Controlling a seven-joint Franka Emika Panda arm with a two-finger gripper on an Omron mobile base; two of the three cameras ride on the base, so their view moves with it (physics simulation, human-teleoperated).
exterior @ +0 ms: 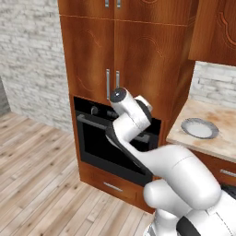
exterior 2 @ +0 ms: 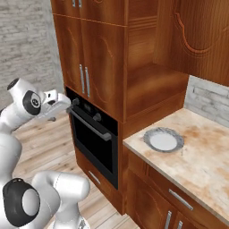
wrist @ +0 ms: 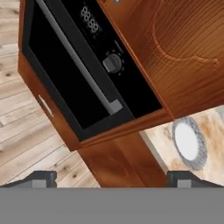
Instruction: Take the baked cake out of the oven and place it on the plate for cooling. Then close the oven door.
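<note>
Oven door [exterior 2: 91,138] stands shut, its long silver bar handle [exterior 2: 89,124] running across the black glass below the knobs [wrist: 113,63] and small display [wrist: 89,20] of the oven [exterior: 110,138], set in a wood surround under tall brown cabinet doors [exterior: 115,50]. The white arm's gripper [wrist: 111,177] hangs in front of the door, apart from the handle, jaws spread wide and holding nothing. The plate [exterior 2: 163,139] lies bare on the worktop [exterior 2: 201,156] near its front edge, beside the oven. No cake can be made out behind the dark glass.
</note>
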